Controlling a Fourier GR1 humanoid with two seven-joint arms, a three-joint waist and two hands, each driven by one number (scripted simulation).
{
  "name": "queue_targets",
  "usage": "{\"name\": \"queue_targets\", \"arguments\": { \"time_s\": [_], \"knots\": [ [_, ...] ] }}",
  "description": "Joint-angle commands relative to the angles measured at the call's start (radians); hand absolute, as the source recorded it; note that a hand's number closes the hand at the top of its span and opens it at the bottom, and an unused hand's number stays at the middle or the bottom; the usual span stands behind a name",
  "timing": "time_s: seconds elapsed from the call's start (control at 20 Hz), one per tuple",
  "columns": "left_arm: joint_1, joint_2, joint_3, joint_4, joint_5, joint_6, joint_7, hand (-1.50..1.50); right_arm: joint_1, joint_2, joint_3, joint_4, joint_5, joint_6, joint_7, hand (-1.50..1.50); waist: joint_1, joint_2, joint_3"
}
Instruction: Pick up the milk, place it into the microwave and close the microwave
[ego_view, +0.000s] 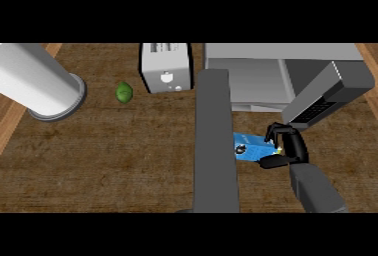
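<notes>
The milk (249, 146) is a small blue carton lying on the wooden counter in front of the microwave (247, 80). My right hand (292, 146) is at the carton's right side, fingers curled over its far edge and thumb at its near corner, shut on it. The microwave stands at the back right with its cavity open, and its dark door (328, 97) is swung out towards me, with the control panel just above my right hand. The microwave's open door runs as a long grey bar up the middle of the view, hiding the carton's left edge. No left hand shows.
A white toaster (165, 67) stands at the back, left of the microwave. A green fruit (124, 92) lies to its left. A large white cylinder (40, 82) fills the back left corner. The counter (111, 160) is bare wood at the front left.
</notes>
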Motion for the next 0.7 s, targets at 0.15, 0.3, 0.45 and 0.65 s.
{"name": "queue_targets", "arguments": {
  "time_s": [0.15,0.3,0.45,0.65],
  "knots": [
    [-0.049,0.014,0.024,-0.022,0.015,0.03,0.023,-1.5,-0.195,-0.013,-0.026,0.054,-0.009,-0.032,0.071,1.5,0.019,0.002,0.005],
    [-0.072,0.018,0.028,0.004,0.012,0.008,0.007,-1.5,-0.257,-0.046,-0.038,0.085,-0.006,-0.052,0.126,1.5,0.023,0.004,0.004],
    [-0.046,-0.017,-0.005,-0.032,0.006,-0.008,0.013,-1.5,-0.296,-0.08,-0.049,0.119,-0.002,-0.059,0.153,1.5,0.036,0.008,0.005],
    [-0.08,0.057,0.029,-0.017,0.063,0.012,0.049,-1.5,-0.358,-0.105,-0.049,0.146,0.012,-0.06,0.195,1.5,0.056,0.019,0.007]
  ]
}}
